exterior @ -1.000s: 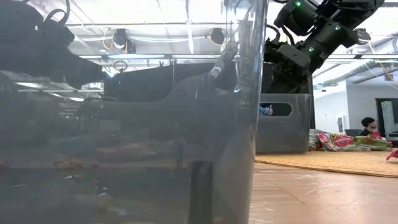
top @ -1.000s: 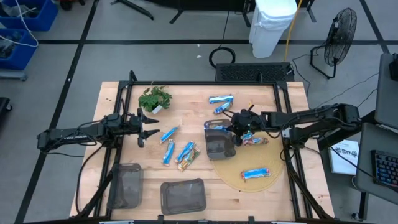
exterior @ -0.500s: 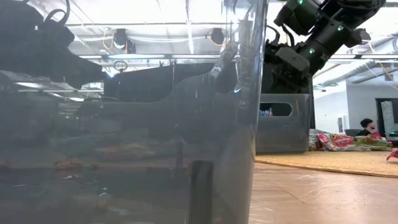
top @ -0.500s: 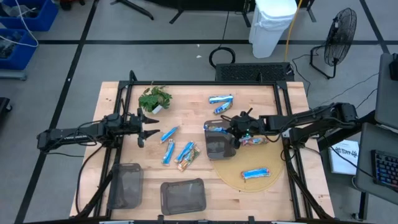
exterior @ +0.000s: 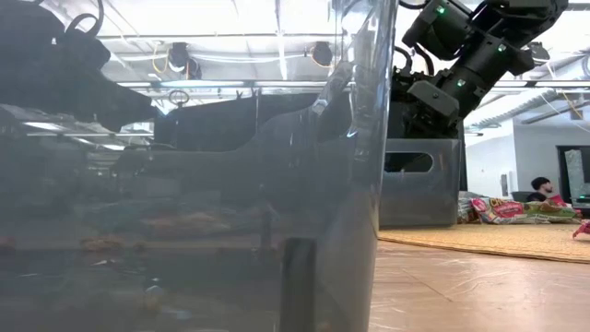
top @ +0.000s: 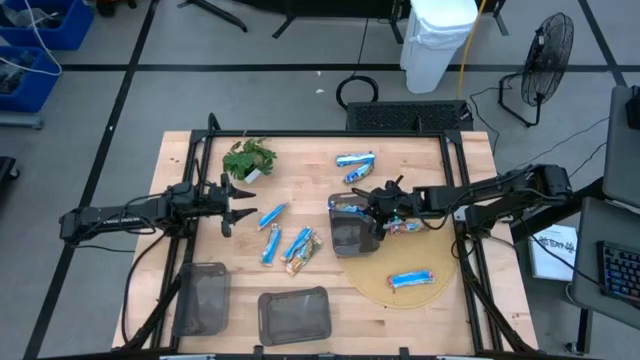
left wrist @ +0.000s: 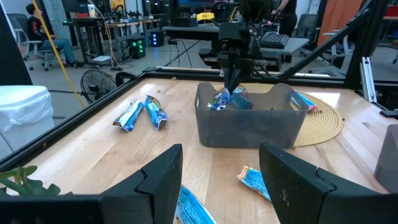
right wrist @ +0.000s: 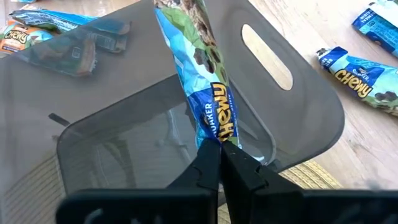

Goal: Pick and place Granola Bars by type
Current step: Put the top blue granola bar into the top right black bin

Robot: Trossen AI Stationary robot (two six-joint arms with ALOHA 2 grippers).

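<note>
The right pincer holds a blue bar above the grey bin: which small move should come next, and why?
Probably open the right pincer and let the blue bar drop. It is pinched by one end and already hangs over the open grey bin, inside its rim, so release should land it there. The left pincer waits apart, open.
</note>
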